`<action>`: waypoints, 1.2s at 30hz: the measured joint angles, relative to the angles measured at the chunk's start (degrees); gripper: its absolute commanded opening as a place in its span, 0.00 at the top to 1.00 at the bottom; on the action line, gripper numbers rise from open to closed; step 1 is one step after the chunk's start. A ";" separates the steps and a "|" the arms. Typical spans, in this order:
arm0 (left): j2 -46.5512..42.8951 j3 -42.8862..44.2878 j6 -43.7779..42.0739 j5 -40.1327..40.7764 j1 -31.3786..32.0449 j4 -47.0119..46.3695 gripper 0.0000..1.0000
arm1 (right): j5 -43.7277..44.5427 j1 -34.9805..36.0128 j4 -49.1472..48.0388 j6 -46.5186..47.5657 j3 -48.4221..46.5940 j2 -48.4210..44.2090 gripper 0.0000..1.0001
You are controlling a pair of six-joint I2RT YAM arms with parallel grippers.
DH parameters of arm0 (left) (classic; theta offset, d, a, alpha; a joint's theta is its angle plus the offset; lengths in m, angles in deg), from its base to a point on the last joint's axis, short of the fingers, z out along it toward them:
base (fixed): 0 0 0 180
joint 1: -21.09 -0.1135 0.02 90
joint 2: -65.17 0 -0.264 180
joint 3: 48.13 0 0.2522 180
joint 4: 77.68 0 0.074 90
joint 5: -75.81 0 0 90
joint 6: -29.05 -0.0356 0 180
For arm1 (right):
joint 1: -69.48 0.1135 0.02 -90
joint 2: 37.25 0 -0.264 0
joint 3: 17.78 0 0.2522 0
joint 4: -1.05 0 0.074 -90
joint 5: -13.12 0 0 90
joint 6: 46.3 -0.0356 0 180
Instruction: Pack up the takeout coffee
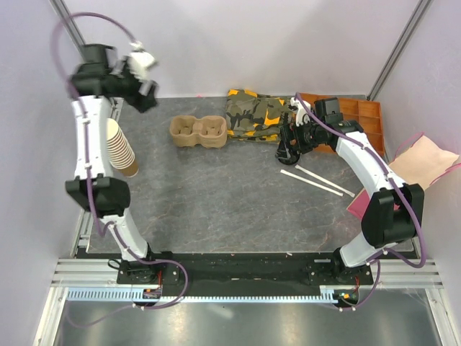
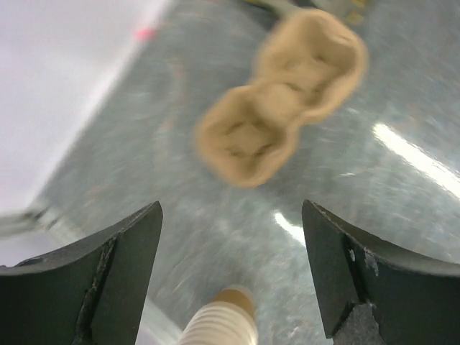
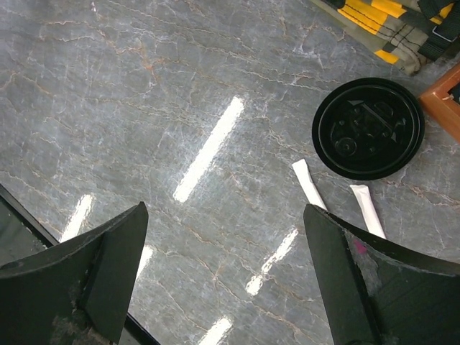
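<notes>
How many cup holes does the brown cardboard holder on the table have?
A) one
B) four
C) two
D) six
C: the brown moulded-pulp cup carrier has just two round wells side by side, and the left wrist view shows the same two, both empty.

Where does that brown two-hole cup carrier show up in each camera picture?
Top external: cup carrier at back centre, left of the camouflage cloth.
Left wrist: cup carrier at upper middle, blurred.
Right wrist: not in it.
Shared landmark: the grey marbled table, in all three.
</notes>
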 measured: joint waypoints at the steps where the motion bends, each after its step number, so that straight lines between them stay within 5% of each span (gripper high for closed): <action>1: -0.83 2.58 0.66 -1.27 -3.32 0.46 0.14 | -0.15 0.02 0.02 0.00 0.00 0.02 0.02; 5: -8.57 3.85 2.21 -3.93 -16.41 1.73 0.16 | -0.72 0.35 0.04 0.00 -0.28 0.72 0.02; 9: -16.70 0.83 2.97 -6.60 -21.24 2.51 0.18 | -0.79 0.79 0.09 0.00 -0.42 1.60 0.02; 18: -20.02 -5.25 2.97 -6.25 -21.81 7.61 0.35 | -0.85 1.27 0.81 0.24 -0.42 1.75 0.02; 23: -16.59 -7.32 4.31 -0.61 -20.68 9.44 0.57 | -0.87 1.40 0.87 0.37 -0.42 1.75 0.02; 36: -13.33 -10.60 7.87 11.96 -17.68 9.68 0.55 | -0.90 1.40 0.87 0.39 -0.33 1.75 0.02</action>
